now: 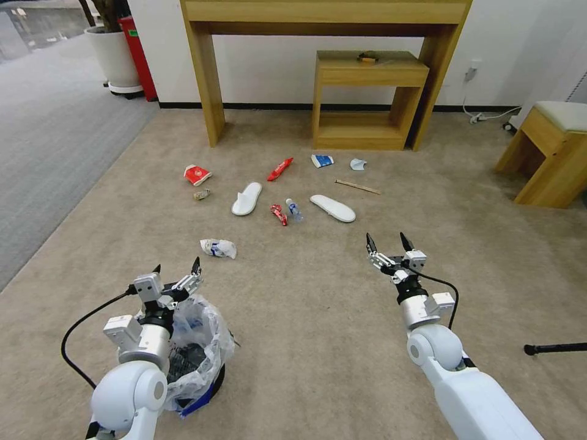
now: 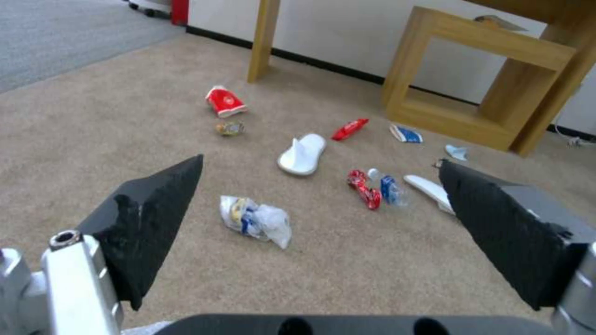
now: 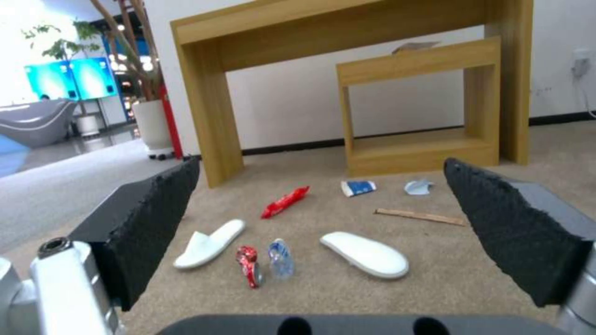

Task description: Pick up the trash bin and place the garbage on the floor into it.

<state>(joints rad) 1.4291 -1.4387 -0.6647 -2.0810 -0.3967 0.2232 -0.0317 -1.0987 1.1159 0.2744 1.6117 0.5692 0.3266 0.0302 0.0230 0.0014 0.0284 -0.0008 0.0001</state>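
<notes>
The trash bin, black with a clear bag liner and a blue patch, stands on the beige floor at lower left, under my left arm. My left gripper hovers over its far rim, open and holding nothing. My right gripper is open too, raised above bare carpet. The garbage lies ahead: a crumpled white wad nearest the bin, two white slippers, red wrappers, a tiny bottle, a blue-white packet, a pale mask and a wooden stick.
A tall wooden console table and a low wooden shelf stand against the back wall. A wooden stool is at right. A white plant pot and red box stand back left, by grey carpet. A black rod lies at right.
</notes>
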